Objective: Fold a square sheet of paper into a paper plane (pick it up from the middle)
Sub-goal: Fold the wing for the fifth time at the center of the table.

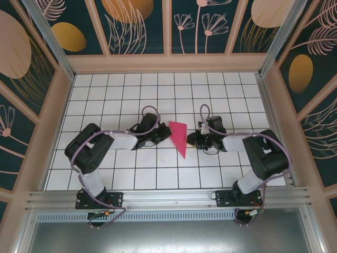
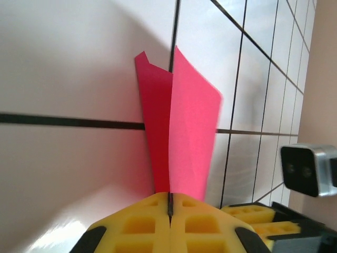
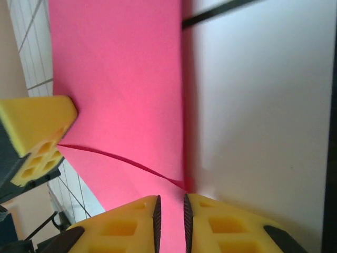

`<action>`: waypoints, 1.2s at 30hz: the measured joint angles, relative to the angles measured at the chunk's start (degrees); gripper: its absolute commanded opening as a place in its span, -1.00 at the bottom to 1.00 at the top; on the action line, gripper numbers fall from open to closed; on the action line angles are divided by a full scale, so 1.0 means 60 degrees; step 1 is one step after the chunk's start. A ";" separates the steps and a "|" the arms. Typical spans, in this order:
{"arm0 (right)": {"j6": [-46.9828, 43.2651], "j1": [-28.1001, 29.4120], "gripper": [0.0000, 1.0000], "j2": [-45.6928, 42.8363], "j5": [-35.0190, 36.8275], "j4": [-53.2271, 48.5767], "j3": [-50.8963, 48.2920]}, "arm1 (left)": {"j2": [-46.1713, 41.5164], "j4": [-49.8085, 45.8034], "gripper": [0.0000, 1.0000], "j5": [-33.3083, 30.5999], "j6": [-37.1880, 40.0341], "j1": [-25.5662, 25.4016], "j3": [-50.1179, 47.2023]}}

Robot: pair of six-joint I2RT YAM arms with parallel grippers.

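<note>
Mid-fold: your left tool (image 2: pixel 170 196) is pressed together, pinching the paper plane (image 1: pixel 179 137) at the desk (image 1: pixel 131 168) centre. Your right tool (image 3: pixel 171 200) sits slightly parted at its edge. Next you'd likely press 1 wing flat.

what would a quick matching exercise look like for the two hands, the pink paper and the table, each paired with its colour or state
Things:
1 left hand
2 right hand
3 paper plane
4 table

Colour or state:
a white tiles, dark lines
b slightly open
c pink, pointed, lying between the hands
d shut on the paper plane

Pairs: 1-d, 2-b, 3-c, 4-a
</note>
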 measured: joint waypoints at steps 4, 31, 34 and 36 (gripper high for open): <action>-0.0579 0.0459 -0.34 -0.1016 0.0914 -0.0313 0.0062 | -0.0863 0.0091 -1.00 -0.0670 -0.0495 0.0000 -0.0612; -0.5417 0.6331 -0.39 0.0146 0.9537 0.1140 0.0171 | -0.1523 0.0208 -0.96 -0.1526 -0.1297 0.0000 -0.1118; -0.5672 0.6441 -0.46 0.0342 0.9978 0.1213 0.0255 | -0.1523 0.0208 -0.96 -0.1526 -0.1297 0.0000 -0.1118; -0.5781 0.6488 -0.54 0.0393 1.0196 0.1228 0.0280 | -0.1523 0.0208 -0.96 -0.1530 -0.1297 0.0000 -0.1118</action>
